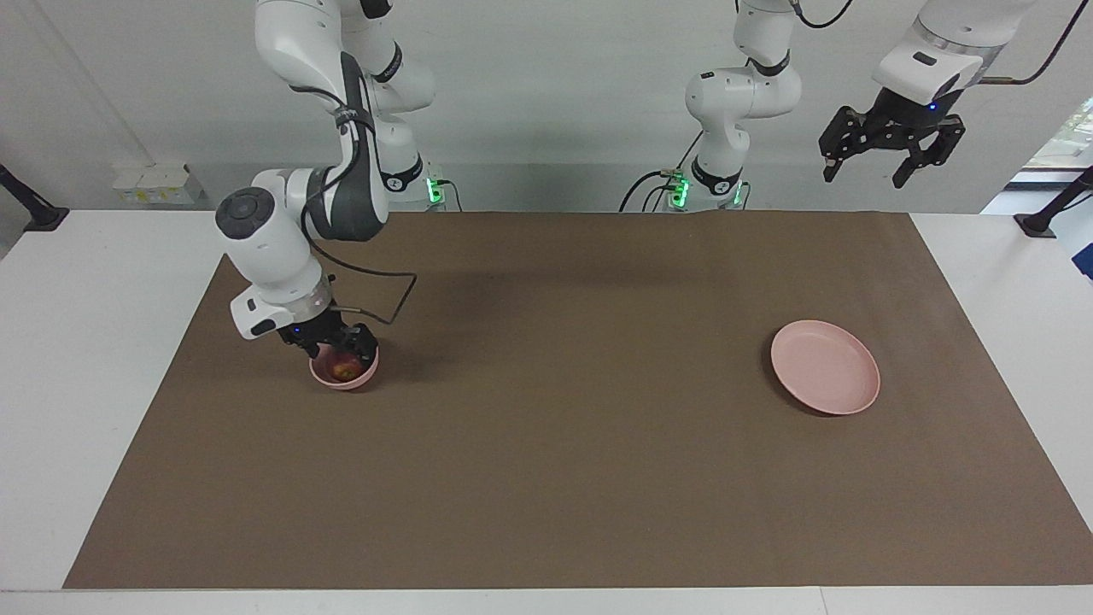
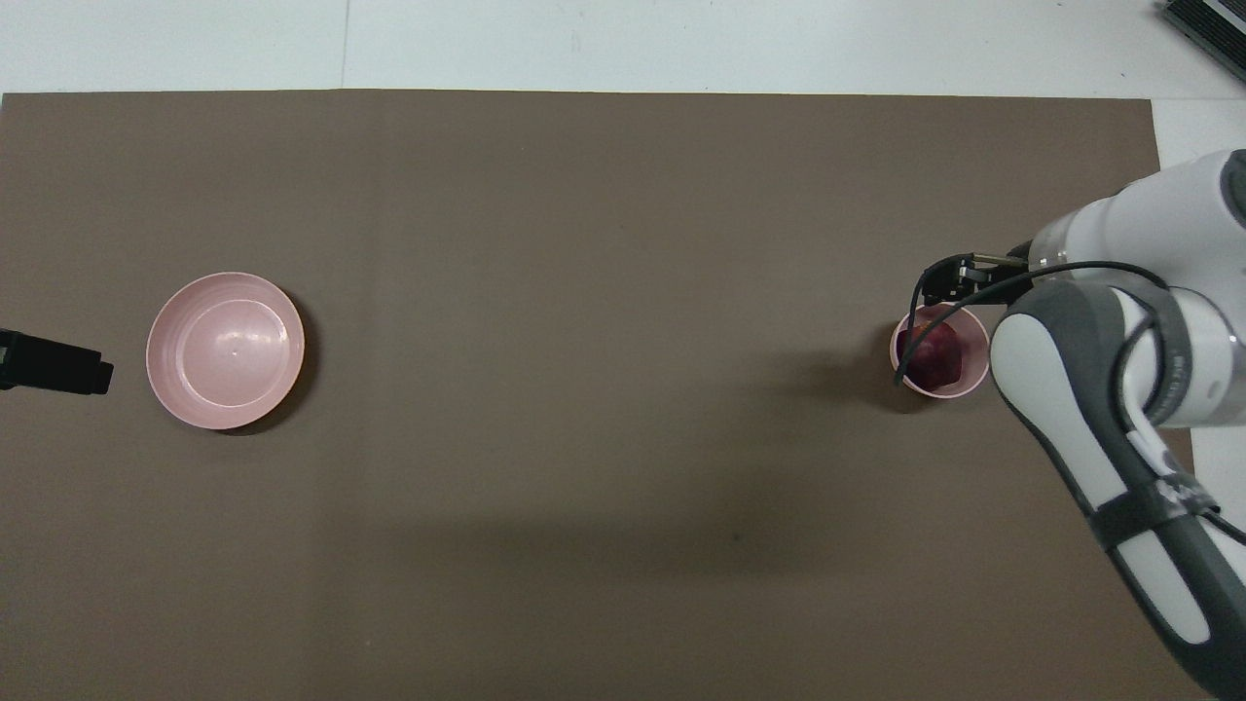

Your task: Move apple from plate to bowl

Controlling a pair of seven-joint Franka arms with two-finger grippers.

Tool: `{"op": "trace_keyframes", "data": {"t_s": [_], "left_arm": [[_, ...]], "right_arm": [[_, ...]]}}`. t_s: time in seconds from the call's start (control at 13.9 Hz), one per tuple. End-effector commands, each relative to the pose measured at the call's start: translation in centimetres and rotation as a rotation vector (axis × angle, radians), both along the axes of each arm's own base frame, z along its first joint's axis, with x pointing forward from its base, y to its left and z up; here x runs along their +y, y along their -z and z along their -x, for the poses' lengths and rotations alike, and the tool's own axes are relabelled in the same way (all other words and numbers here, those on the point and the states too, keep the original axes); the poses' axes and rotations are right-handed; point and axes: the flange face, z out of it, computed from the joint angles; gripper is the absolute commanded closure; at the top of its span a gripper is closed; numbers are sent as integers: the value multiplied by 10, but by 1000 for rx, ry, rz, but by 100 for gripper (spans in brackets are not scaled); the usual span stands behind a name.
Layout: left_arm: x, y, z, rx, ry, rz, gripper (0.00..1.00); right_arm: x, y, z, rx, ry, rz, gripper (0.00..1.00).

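Note:
The dark red apple [image 1: 346, 369] lies in the small deep pink bowl [image 1: 363, 374] toward the right arm's end of the table; both also show in the overhead view, the apple [image 2: 936, 356] inside the bowl [image 2: 959, 391]. My right gripper [image 1: 340, 348] is low over the bowl, its fingers open and raised above the apple. The wide pink plate [image 1: 825, 367] lies bare toward the left arm's end [image 2: 225, 350]. My left gripper [image 1: 864, 175] waits open and empty, high above the table's edge near the left arm's base.
A brown mat [image 1: 546, 444] covers most of the white table. The right arm's forearm and a looped black cable [image 1: 388, 299] hang over the mat beside the bowl. The tip of the left gripper [image 2: 54, 362] shows beside the plate in the overhead view.

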Motion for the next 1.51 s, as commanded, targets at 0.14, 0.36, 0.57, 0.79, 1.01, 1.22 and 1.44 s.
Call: {"op": "trace_keyframes", "data": {"t_s": [0.14, 0.36, 0.57, 0.79, 1.01, 1.22, 1.44], "left_arm": [[0, -5, 4, -8, 11, -11, 0], [0, -5, 3, -17, 10, -7, 0], [2, -5, 3, -16, 4, -8, 0], [1, -5, 3, -15, -1, -7, 0], [0, -5, 4, -15, 1, -7, 0], [-2, -5, 4, -15, 5, -7, 0], [-1, -5, 4, -14, 10, -7, 0]], "right_arm": [[-2, -119, 33, 29, -22, 9, 0], [-3, -179, 63, 60, -28, -1, 0], [7, -211, 91, 51, -55, -9, 0], [3, -211, 102, 57, -51, -35, 0], [-5, -209, 97, 38, -106, -11, 0], [-7, -217, 92, 49, -195, 28, 0], [-19, -220, 83, 45, -179, 35, 0]]}}
